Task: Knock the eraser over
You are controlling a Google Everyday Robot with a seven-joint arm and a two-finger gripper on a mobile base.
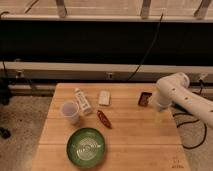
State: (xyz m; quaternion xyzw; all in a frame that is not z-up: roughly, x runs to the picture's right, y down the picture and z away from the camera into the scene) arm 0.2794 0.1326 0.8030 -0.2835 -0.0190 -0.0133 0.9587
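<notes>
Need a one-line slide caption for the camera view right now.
White arm's claw hangs low over the wooden table, just right of the upright eraser.

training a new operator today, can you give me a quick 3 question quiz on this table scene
1. True or false: the eraser lies beside the green bowl.
2. Which is closest to the end effector? A) clear cup B) eraser C) pale block
3. Fill in: the red chilli lies between the pale block and the green ____.

Key: 1 false, it is near the table's far right, just left of the arm. 2 B. 3 bowl.
</notes>
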